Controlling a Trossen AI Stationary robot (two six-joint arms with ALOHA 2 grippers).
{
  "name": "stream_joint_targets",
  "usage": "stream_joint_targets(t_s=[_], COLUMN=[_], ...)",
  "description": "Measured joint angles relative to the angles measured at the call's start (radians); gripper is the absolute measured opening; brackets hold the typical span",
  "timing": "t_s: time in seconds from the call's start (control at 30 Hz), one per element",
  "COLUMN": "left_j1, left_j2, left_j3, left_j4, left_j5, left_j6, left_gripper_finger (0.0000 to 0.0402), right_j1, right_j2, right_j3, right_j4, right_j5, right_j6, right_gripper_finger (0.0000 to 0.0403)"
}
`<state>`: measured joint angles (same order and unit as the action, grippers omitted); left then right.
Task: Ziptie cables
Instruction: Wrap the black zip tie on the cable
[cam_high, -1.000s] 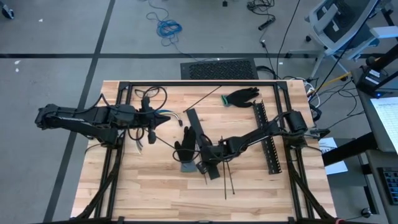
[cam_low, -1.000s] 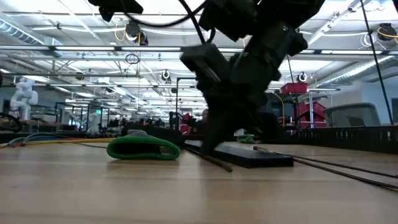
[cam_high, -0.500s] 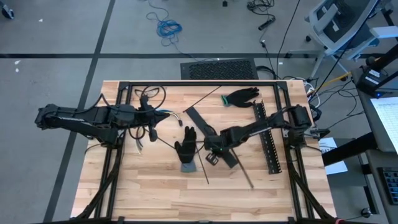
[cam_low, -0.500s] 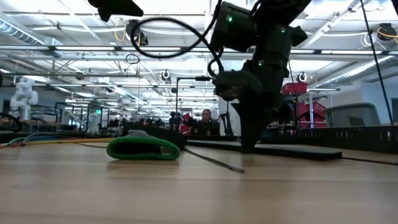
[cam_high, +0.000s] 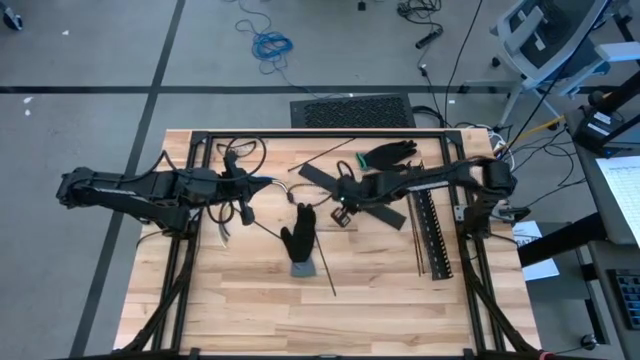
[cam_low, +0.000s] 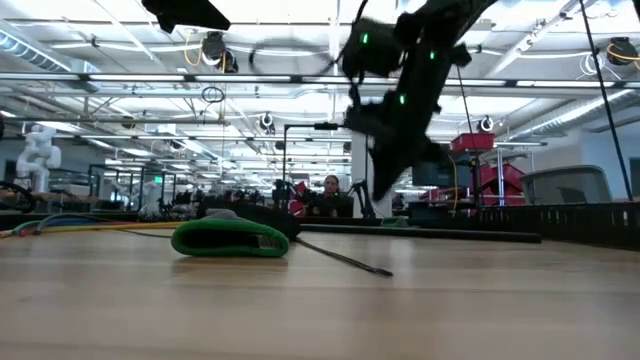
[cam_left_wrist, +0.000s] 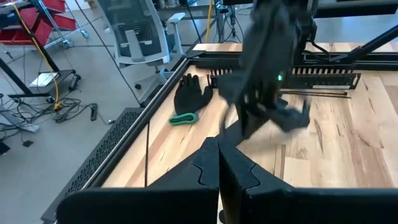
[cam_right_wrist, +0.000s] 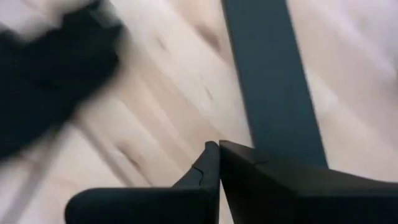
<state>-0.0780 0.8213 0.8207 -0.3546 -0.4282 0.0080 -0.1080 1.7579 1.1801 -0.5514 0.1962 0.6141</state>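
From above, my left gripper (cam_high: 268, 183) hangs over the table's left part with its jaws pressed together and nothing between them, its tip just beside the cables (cam_high: 283, 184), a few thin coloured wires lying on the wood. My right gripper (cam_high: 338, 207) reaches across to the middle, jaws closed as well, above a flat black strip (cam_high: 352, 195) that lies slantwise; one black glove (cam_high: 300, 234) lies nearer the front, another (cam_high: 385, 155) toward the back, and the black slotted strip (cam_high: 428, 222) runs along the right side. From table height, the right gripper (cam_low: 385, 165) hangs clear of the wood, with the green cuff of a glove (cam_low: 230, 238) low at the left. Past my left wrist, my fingers (cam_left_wrist: 205, 171) meet edge to edge, and the right arm beyond them is smeared, so I cannot make out its tip there. Past my right wrist, my fingers (cam_right_wrist: 208, 168) sit closed over the black strip (cam_right_wrist: 273, 81).
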Motion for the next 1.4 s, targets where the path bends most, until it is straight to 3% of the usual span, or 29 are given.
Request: stream_joint_targets(t_s=[0.13,0.3,0.47,0.7,0.9,1.1,1.4], left_j1=[0.0,0.0,0.0,-0.017,-0.07,-0.074,-0.074], left_j2=[0.0,0.0,0.0,-0.038,-0.096,-0.156,-0.204], left_j3=[0.0,0.0,0.0,0.077,0.13,0.146,0.148], left_j4=[-0.005,-0.004,0.004,0.069,0.059,0.091,0.104], left_j5=[0.0,0.0,0.015,0.162,0.158,0.135,0.101], left_j6=[-0.002,-0.001,-0.002,-0.123,-0.107,-0.097,-0.072], left_gripper_finger=[0.0001,0.0001,0.0001,0.0001,0.0001,0.0001,0.0001], right_j1=[0.025,0.119,0.189,0.195,0.201,0.201,0.199], right_j2=[-0.124,-0.185,-0.054,0.132,0.14,0.176,0.356], right_j3=[0.001,0.006,0.003,0.002,0.004,0.006,0.2], right_j4=[0.087,0.236,0.273,0.473,0.486,0.612,0.55], right_j5=[-0.022,-0.146,-0.107,-0.176,-0.201,-0.191,-0.203], right_j6=[-0.012,-0.017,0.083,0.143,0.155,0.21,0.163], right_gripper_finger=[0.0,0.0,0.0,0.0,0.0,0.0,0.0])
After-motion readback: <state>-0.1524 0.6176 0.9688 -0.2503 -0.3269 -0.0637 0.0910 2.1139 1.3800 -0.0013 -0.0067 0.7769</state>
